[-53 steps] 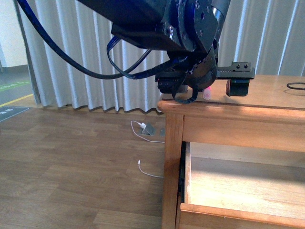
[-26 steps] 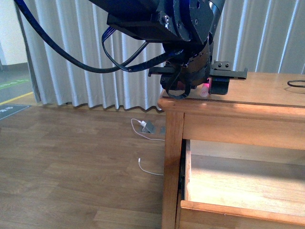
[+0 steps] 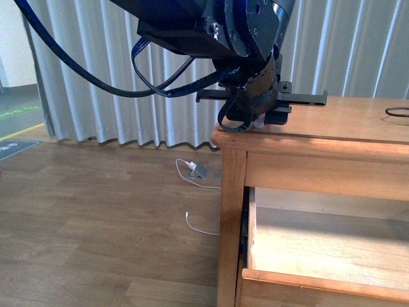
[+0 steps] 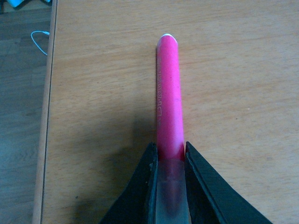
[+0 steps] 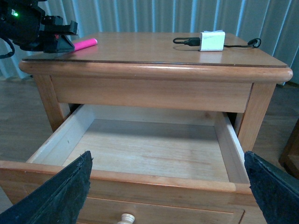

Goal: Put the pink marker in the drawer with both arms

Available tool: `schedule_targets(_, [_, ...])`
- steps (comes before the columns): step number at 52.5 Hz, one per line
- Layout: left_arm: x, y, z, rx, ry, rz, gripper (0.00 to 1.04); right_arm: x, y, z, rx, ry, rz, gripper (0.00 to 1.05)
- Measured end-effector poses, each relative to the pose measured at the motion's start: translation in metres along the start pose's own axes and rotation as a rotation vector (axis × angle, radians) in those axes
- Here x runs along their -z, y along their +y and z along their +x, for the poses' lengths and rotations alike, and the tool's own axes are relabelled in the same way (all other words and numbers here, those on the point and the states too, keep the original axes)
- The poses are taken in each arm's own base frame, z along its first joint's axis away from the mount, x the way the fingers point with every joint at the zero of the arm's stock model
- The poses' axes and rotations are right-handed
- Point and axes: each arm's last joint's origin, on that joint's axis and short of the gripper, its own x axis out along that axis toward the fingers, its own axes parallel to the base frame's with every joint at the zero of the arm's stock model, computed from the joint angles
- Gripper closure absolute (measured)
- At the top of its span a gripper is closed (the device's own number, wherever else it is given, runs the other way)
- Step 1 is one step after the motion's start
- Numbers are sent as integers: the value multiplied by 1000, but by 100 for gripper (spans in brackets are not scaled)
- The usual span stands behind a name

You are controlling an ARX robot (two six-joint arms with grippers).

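Dresser top: carrying pink marker.
Left gripper: clenching pink marker's end.
Right gripper: gaping before open drawer.

Bulky black and dark-blue left arm with screw-studded joint, looping blue cables

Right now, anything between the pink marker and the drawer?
Nothing visible. The left pincer grips the pink marker on the dresser top; the drawer is pulled open, its inside bare. Only the top's front edge to clear.
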Motion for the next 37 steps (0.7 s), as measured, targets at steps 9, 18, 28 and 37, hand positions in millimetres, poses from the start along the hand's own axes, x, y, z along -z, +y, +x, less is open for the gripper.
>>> schedule_targets(9, [0, 10, -16, 54, -34, 21, 91, 0, 0, 0, 0, 0, 0, 8])
schedule_targets(18, [-5, 24, -49, 133, -93, 66, 91, 0, 0, 0, 0, 0, 0, 8])
schedule_targets(28, [-5, 36, -92, 226, -149, 131, 91, 0, 0, 0, 0, 0, 0, 8])
schedule_targets(37, [15, 34, -121, 330, -153, 211, 91, 0, 0, 0, 0, 0, 0, 8])
